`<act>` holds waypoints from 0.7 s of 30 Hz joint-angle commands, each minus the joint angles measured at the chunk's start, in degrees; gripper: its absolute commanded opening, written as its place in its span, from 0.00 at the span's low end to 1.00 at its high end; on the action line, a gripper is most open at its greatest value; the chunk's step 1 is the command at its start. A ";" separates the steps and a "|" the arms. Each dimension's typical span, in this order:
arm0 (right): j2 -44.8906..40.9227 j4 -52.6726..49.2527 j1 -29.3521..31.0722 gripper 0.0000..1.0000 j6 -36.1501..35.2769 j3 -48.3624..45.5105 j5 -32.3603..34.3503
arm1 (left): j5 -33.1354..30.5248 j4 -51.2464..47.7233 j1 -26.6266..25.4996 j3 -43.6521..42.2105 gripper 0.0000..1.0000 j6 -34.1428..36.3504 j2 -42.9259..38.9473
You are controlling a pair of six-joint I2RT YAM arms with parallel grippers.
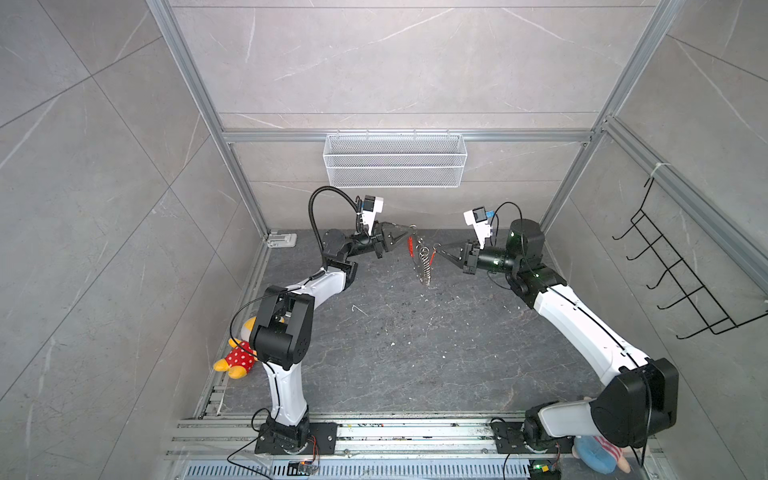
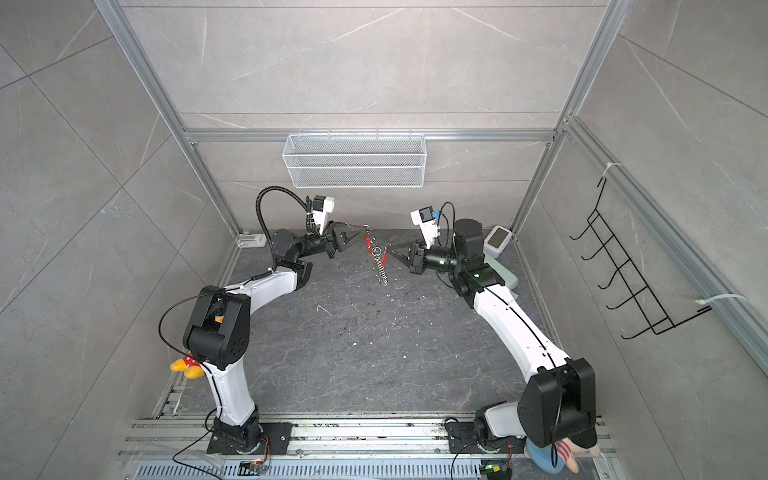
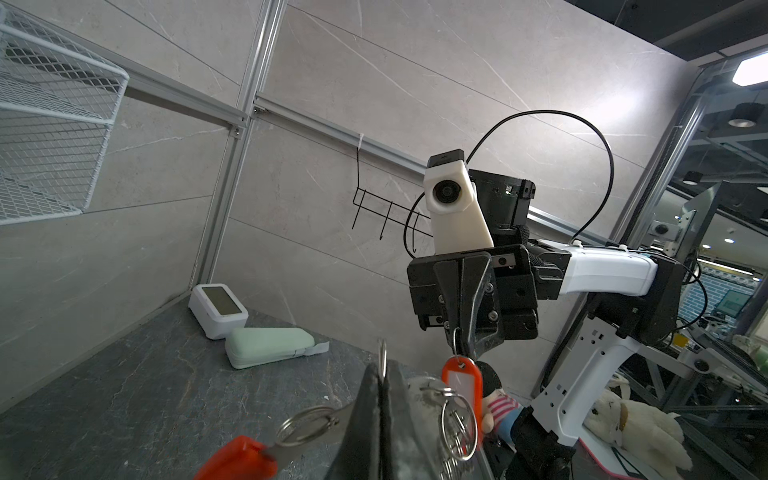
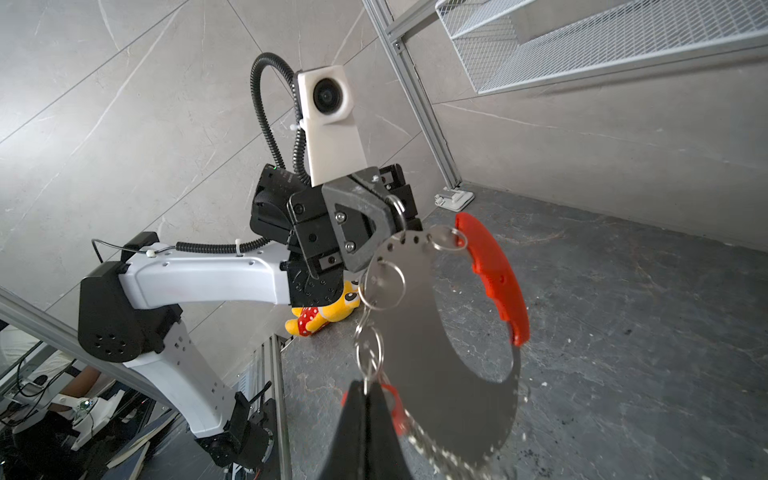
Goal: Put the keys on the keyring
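The surface [image 1: 395, 353] carries neither task item. The keyring [image 4: 436, 332], a grey band with a curved red strip [image 4: 492, 274] and a fringe of silver loops, hangs in the air over the far middle of the surface, between the two arms. The left gripper [image 4: 388, 203] is clamped on one loop at the band's upper edge. The right gripper [image 3: 456, 330] is closed on a small ring. From that ring the keys [image 3: 461, 384], a red tag with a white label, hang just right of the keyring. Whether that ring is already threaded onto a keyring loop cannot be told. Judged status: joining in progress, with release not yet done.
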 commanded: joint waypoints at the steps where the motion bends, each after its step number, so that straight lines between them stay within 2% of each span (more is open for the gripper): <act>1: 3.20 3.21 0.84 0.00 2.31 3.04 -1.44 | -2.19 4.57 -0.84 0.44 0.00 -0.29 -0.22; 7: 6.85 3.69 3.19 0.00 2.79 6.88 -2.73 | -1.49 4.57 -2.57 -0.99 0.00 1.54 -0.81; 14: 5.85 6.37 3.47 0.00 4.15 4.78 -2.20 | -1.21 4.60 -3.24 -4.25 0.00 5.44 -2.83; 21: 6.64 5.49 3.26 0.00 4.41 5.14 -0.32 | -1.10 4.57 -3.24 -4.74 0.00 5.69 -3.80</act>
